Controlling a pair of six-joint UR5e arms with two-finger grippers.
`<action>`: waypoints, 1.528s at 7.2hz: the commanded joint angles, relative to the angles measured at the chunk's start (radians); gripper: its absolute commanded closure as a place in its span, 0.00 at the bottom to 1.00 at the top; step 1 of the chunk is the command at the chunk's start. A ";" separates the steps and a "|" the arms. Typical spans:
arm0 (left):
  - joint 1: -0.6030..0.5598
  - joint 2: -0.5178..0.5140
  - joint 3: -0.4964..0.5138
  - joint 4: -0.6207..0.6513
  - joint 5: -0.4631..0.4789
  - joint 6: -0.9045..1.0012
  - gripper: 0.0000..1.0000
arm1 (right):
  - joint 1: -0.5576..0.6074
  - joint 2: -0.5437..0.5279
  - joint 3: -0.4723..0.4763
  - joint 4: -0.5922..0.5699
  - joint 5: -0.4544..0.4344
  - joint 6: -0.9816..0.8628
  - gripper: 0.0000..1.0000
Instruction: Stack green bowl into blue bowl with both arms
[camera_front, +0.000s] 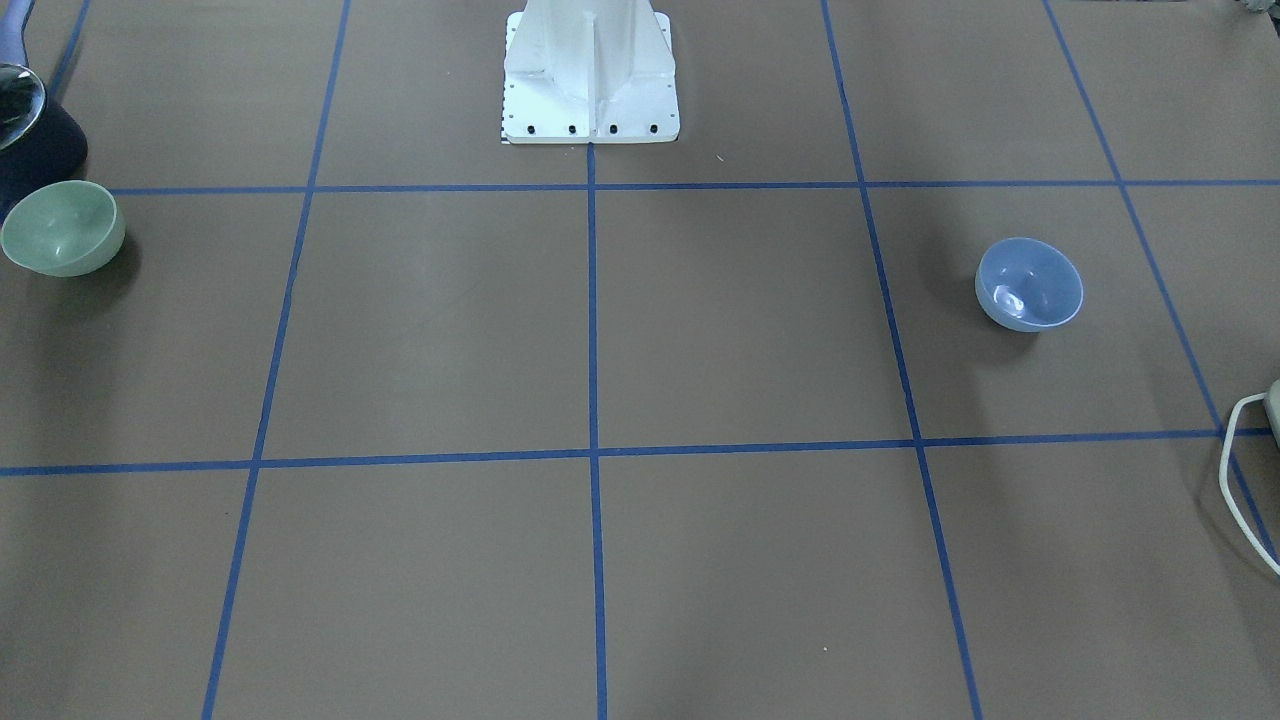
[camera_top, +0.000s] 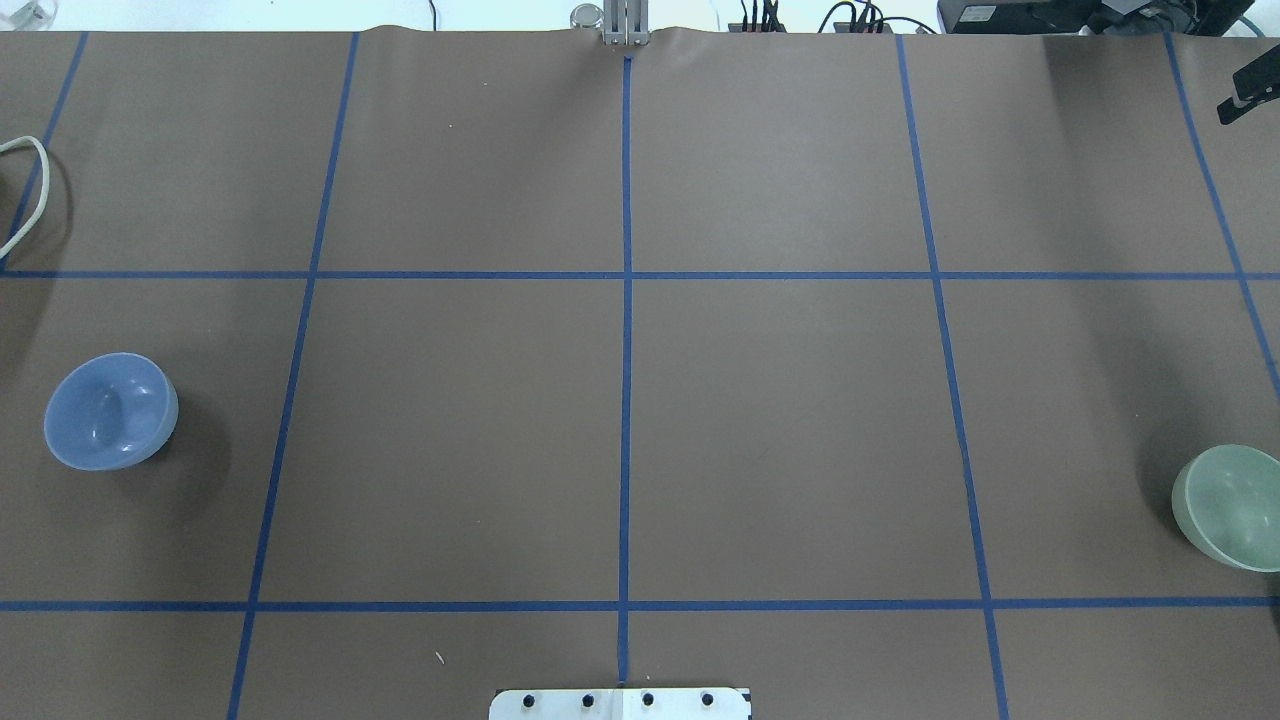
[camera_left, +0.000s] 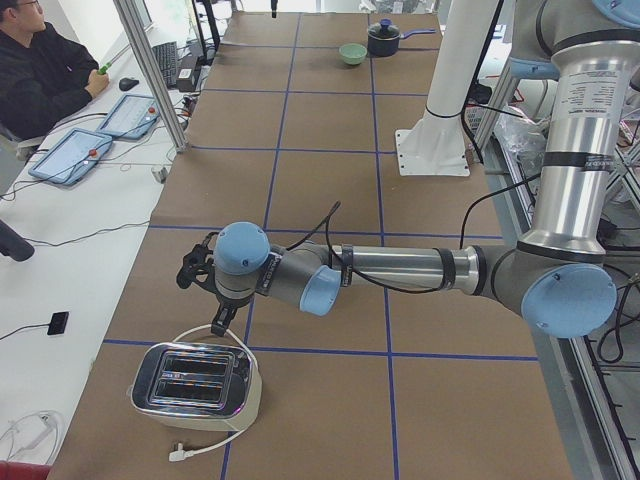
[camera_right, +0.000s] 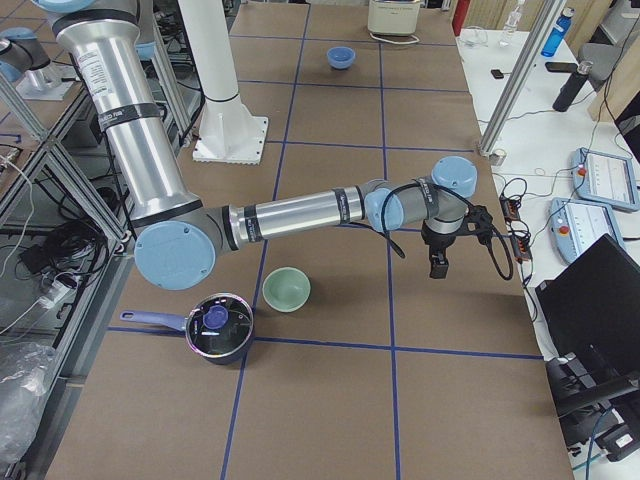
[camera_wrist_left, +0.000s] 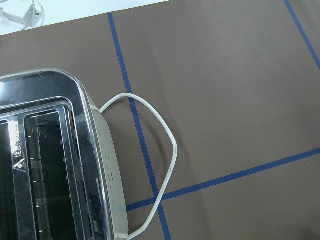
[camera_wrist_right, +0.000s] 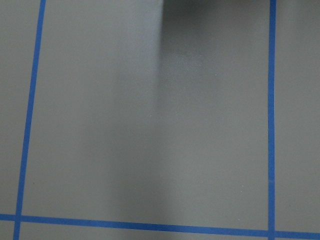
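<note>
The green bowl stands upright at the table's end on my right; it also shows in the overhead view and both side views. The blue bowl stands upright toward the other end. My left gripper hangs above the toaster, away from the blue bowl. My right gripper hangs over bare table, beyond the green bowl. Both show in the side views, and they are open. Neither wrist view shows a bowl.
A chrome toaster with a white cord sits at the left end. A dark pot with a lid stands beside the green bowl. The white pedestal is at the robot's side. An operator sits beyond the table.
</note>
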 joint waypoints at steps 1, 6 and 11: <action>0.000 0.000 0.000 0.000 0.000 -0.002 0.02 | 0.001 0.009 0.000 -0.003 0.003 0.002 0.00; 0.006 0.011 -0.046 -0.003 0.003 -0.096 0.02 | 0.001 -0.087 0.152 0.009 -0.052 0.014 0.00; 0.281 0.023 -0.084 -0.162 0.089 -0.421 0.02 | -0.098 -0.377 0.312 0.064 -0.006 0.060 0.00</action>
